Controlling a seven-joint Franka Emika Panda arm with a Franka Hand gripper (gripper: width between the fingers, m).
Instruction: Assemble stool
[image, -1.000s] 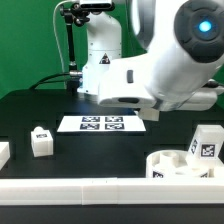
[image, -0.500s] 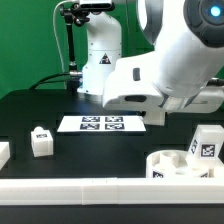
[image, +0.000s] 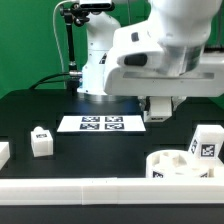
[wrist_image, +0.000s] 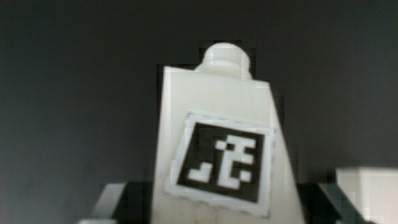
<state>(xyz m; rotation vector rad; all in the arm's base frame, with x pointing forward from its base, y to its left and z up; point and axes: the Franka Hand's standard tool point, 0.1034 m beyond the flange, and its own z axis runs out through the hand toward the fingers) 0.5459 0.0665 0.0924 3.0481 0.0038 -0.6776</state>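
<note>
Since the wrist cam sits so close, all I get of the fingers (wrist_image: 118, 203) is two grey stubs, one on each side of a white stool leg (wrist_image: 214, 120). One stub sits just beside the leg and the other shows a dark gap before it, so I honestly can't tell whether the gripper (wrist_image: 240, 205) is actually squeezing the leg or only straddling it. The leg fills most of that view, with its black-and-white tag (wrist_image: 224, 158) facing the camera, a rounded peg (wrist_image: 222, 56) on the end away from the fingers, and black table (wrist_image: 71, 60) behind it. In the exterior view the gripper (image: 160, 108) is a light grey shape under the big white arm (image: 165, 50), hanging above the table (image: 120, 150) just to the exterior view's right of the marker board (image: 100, 123). I can make out the fingers and that leg between them from there. The seat (image: 178, 165) lies near the front at the exterior view's right, with a tagged leg (image: 207, 143) upright at its far side, on it or just behind, can't say. A small leg (image: 41, 141) stands well apart at the exterior view's left, and a long white rail (image: 90, 190) runs across the front.
</note>
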